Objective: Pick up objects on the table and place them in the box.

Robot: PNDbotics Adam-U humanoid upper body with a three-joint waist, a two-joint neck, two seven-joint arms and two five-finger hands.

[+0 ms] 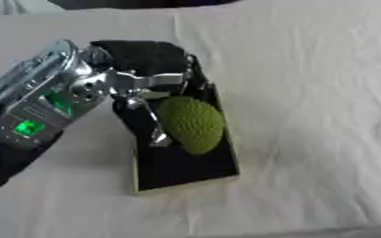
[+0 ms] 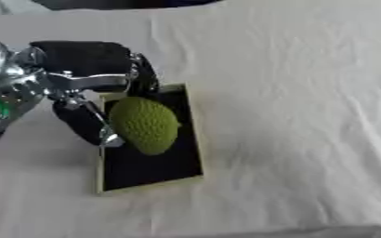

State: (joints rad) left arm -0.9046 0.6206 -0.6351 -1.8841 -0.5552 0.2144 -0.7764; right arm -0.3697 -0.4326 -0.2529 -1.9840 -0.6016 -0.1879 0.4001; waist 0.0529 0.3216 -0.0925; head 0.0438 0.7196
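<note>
- Work surface: table covered by a creased white cloth (image 1: pixel 307 93), lying slightly askew in both eye views.
- Box: shallow rectangular box with black interior and pale yellowish rim (image 2: pixel 149 183), sitting on the cloth left of centre, long side running away from the robot, tilted a little.
- Object: round, bumpy-textured green ball, fruit-like in shape (image 1: pixel 192 123). Positioned over the far half of the box, within its rim as seen from above.
- The green ball hangs well above the box floor.
- Left hand (image 1: pixel 141 95): enters from the left edge on a silver and black forearm with green lights on its casing. Black palm section sits over the box's far end.
- Finger state, left hand: silver fingers (image 1: pixel 154 122) curl down along the ball's left side; another finger (image 2: pixel 88 80) reaches across above the ball's top. Hand is wrapped around the green ball, grasping it.
- Near half of the box shows only black interior.
- Right hand: appears in neither eye view.
</note>
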